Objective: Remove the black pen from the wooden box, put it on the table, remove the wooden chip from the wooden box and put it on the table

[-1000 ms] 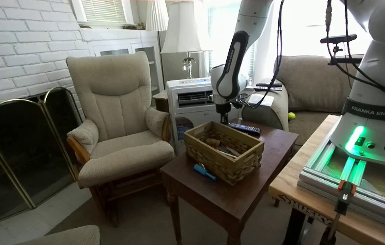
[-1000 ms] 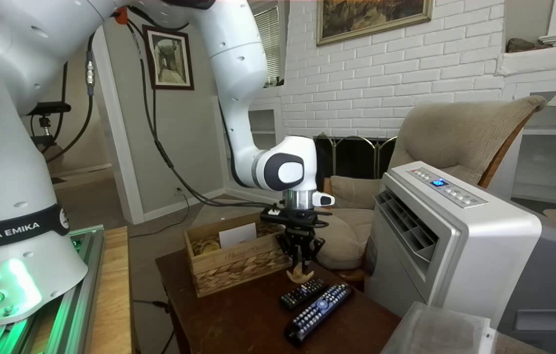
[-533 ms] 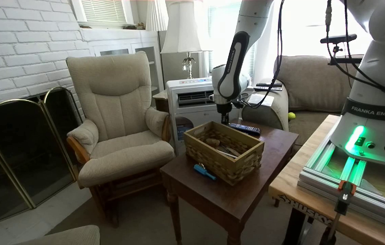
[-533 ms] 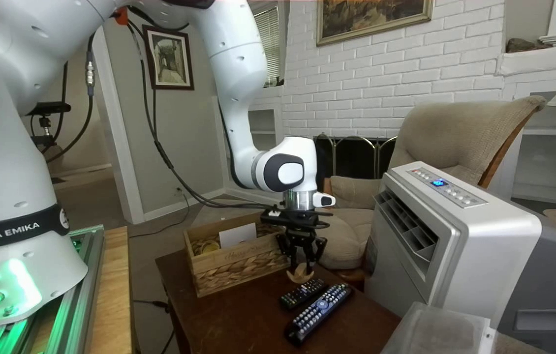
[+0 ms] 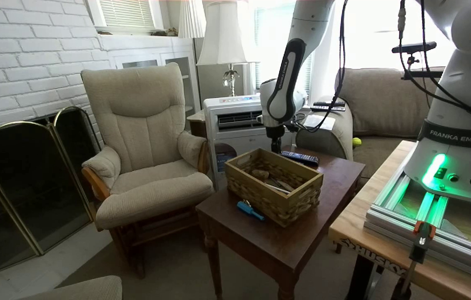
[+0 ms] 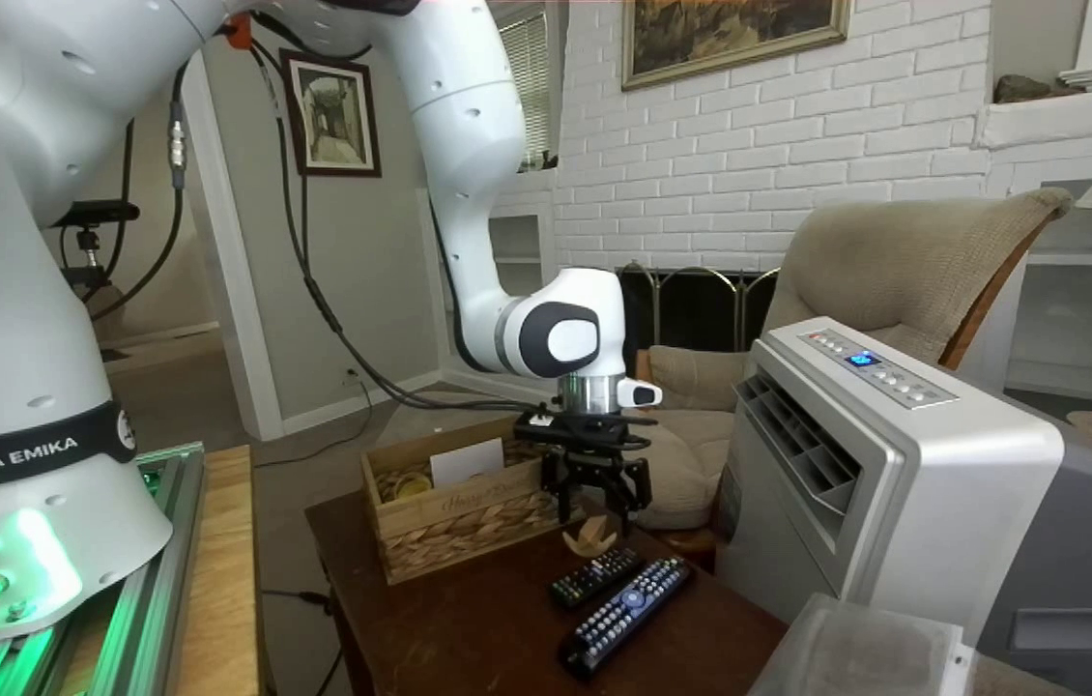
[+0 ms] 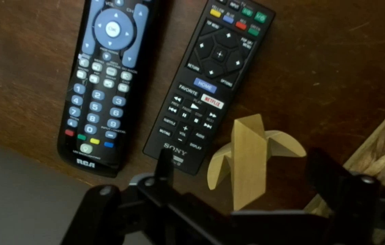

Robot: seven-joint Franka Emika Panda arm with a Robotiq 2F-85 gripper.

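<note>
Your pincer (image 6: pixel 594 519) has just let go: a second ago its fingers were drawn together at the wooden piece, and now they stand spread wide to either side of it, gripping nothing. The wooden piece (image 7: pixel 249 163), likely the task's wooden chip, has stayed put on the counter (image 6: pixel 478 628), between the wooden box (image 6: pixel 478 532) and the Sony remote (image 7: pixel 209 85), just beside that remote's lower end. You have hardly shifted otherwise, so the release looks done and the retreat does not. If this is the right piece, the chip's half of the job is in place; the box holds other things, a brown lump (image 5: pixel 259 174) and a pale stick (image 5: pixel 278 189) among them. I can't pick out the black pen for certain in any view, so check for it before you call the task complete. Your next move probably wants a straight lift, since a sideways drift could knock the piece or the box.
</note>
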